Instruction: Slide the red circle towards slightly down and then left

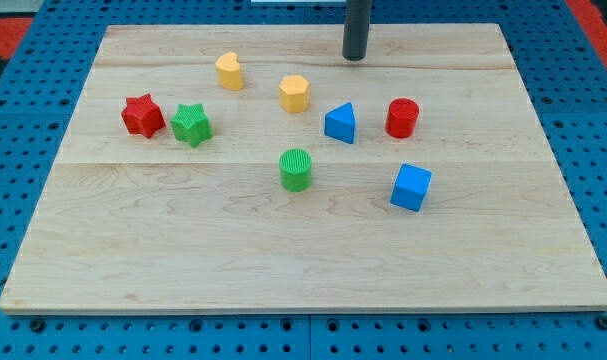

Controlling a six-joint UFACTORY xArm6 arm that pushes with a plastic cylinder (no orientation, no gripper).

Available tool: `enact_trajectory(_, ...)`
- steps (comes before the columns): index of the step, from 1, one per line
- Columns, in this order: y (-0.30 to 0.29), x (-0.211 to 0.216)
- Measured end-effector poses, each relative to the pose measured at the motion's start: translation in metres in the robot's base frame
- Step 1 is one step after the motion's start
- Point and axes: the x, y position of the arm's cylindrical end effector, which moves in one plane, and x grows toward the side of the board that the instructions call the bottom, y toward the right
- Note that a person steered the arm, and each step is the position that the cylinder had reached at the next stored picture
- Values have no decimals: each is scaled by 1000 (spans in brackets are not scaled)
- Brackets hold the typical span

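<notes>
Eight blocks on the board (163, 250), w/ my tip (355, 57) bare, touching none, near the view's top edge; red circle (402, 118) sits below-right of it, blue triangle (340, 123) (prob. a wedge) just below.

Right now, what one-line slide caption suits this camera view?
My tip hovers near the view's top, up-left of the red circle, not touching any block.
</notes>
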Motion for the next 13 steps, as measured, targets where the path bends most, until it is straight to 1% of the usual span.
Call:
enact_trajectory(1, 1, 10)
enact_trajectory(2, 13, 19)
enact_trajectory(3, 39, 43)
enact_trajectory(4, 50, 65)
enact_trajectory(6, 52, 123)
enact_trajectory(7, 51, 143)
enact_trajectory(8, 73, 142)
enact_trajectory(9, 109, 140)
enact_trajectory(10, 99, 164)
enact_trajectory(11, 59, 178)
enact_trajectory(12, 57, 178)
enact_trajectory(13, 50, 168)
